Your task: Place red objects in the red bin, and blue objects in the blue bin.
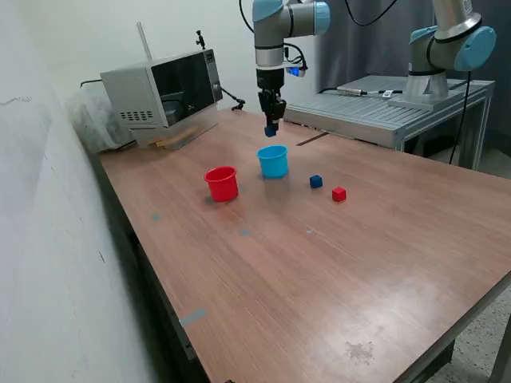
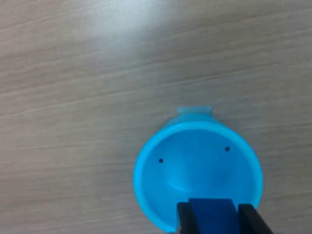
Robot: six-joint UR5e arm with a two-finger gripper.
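My gripper hangs above the light blue cup, the blue bin, and is shut on a small dark blue cube. In the wrist view that blue cube sits between the two black fingers, directly over the open mouth of the blue bin, which looks empty. The red bin, a red cup, stands on the table toward the exterior view's left of the blue one. A second dark blue cube and a red cube lie on the table toward the exterior view's right of the blue bin.
A microwave stands at the back of the wooden table. A second robot arm is mounted on a metal bench behind the table. A wall runs along the exterior view's left.
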